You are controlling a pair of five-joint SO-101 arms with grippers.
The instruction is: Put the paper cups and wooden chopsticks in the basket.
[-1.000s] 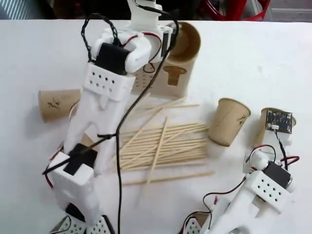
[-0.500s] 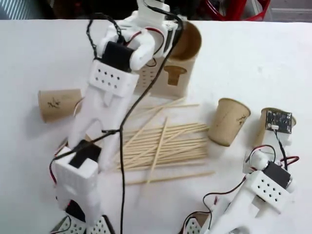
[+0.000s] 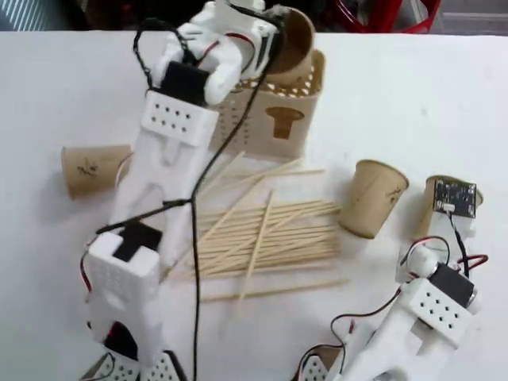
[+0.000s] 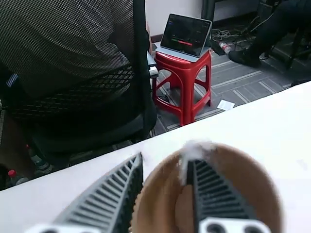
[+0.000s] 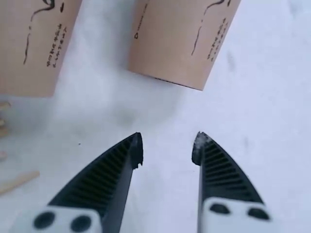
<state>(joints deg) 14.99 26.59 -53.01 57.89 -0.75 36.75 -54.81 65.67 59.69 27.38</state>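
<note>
My left gripper (image 3: 272, 41) is open around the rim of a brown paper cup (image 3: 297, 49), tilted above the back of the beige basket (image 3: 279, 119). In the left wrist view one finger (image 4: 210, 194) is inside the cup (image 4: 255, 187) and the other outside. Wooden chopsticks (image 3: 266, 234) lie in a loose pile in front of the basket. One cup (image 3: 91, 169) lies on its side at the left. Two more cups (image 3: 373, 198) (image 3: 427, 208) lie at the right. My right gripper (image 5: 167, 145) is open just short of these two cups (image 5: 182, 39) (image 5: 34, 43), holding nothing.
The left arm (image 3: 159, 182) stretches from the near left edge across the table to the basket, its cable hanging over the chopsticks. The right arm (image 3: 421, 317) sits at the near right corner. A red stool (image 4: 184, 73) and a chair stand beyond the table.
The left arm has carried the cup up and farther back, from in front of the basket's top to above its rear rim. The right arm has stayed put.
</note>
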